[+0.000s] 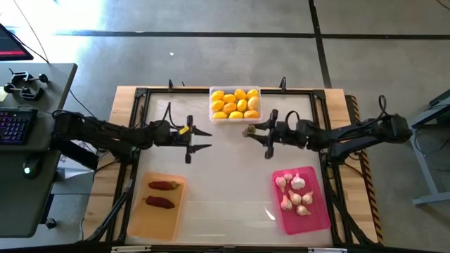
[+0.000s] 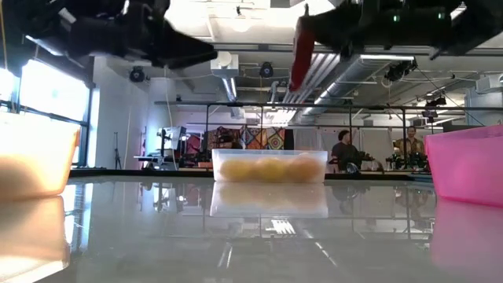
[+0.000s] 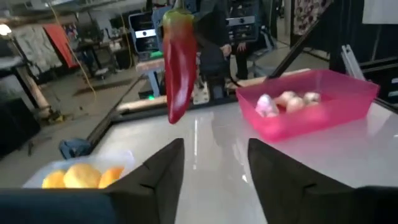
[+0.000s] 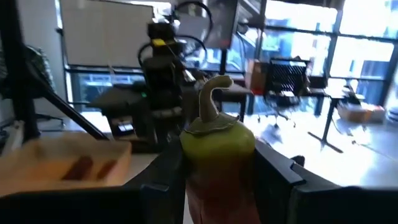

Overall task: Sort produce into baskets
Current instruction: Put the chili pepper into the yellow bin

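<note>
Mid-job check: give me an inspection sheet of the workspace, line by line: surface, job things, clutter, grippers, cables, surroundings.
Surface: white table, glossy, bare in the middle.
Job's things: clear tray at the far edge holds lemons; orange tray holds two chili peppers; pink tray holds garlic bulbs. One more red chili pepper hangs stem-up above the table.
Clutter: nothing seen on the table.
Grippers: right gripper shut on the red chili pepper; left gripper open, empty, facing it mid-table.
Cables: thin cables along both arms and the table frame.
Surroundings: keyboard on a side desk; people seated far behind.
</note>
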Robot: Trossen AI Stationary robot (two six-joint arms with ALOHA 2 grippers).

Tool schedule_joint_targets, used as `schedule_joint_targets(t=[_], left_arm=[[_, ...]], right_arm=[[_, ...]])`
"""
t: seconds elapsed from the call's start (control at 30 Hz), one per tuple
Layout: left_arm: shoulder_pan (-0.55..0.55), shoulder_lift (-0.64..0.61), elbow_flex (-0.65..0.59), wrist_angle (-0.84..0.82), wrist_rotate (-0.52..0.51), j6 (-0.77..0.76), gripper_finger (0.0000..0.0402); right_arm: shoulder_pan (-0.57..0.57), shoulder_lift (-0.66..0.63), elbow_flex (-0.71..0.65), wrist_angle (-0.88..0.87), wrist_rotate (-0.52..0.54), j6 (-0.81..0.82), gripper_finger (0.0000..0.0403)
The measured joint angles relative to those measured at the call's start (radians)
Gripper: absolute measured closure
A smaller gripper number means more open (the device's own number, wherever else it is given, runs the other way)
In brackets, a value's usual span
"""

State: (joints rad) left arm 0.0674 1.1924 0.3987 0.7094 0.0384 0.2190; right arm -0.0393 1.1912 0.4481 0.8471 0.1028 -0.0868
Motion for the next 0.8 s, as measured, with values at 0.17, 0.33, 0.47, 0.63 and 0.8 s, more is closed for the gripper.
schedule_joint_targets(t=[0.17,0.33,0.47,0.63,0.8], left_arm=[[-0.04,0.09,0.096,0.0,-0.067,0.062,0.0199],[-0.063,0.183,0.196,0.022,-0.135,0.114,0.0171],[-0.082,0.245,0.262,0.033,-0.137,0.182,0.0163],[-0.099,0.326,0.341,0.04,-0.138,0.205,0.0163],[-0.102,0.388,0.411,0.045,-0.209,0.205,0.0163]], right_arm=[[0.039,0.0,0.054,0.006,-0.001,-0.048,0.0283],[0.073,0.0,0.062,0.046,-0.001,-0.1,0.0283],[0.093,0.0,0.063,0.056,-0.002,-0.13,0.0283],[0.101,0.0,0.063,0.065,-0.002,-0.15,0.0283],[0.101,0.0,0.063,0.075,-0.004,-0.149,0.0283]])
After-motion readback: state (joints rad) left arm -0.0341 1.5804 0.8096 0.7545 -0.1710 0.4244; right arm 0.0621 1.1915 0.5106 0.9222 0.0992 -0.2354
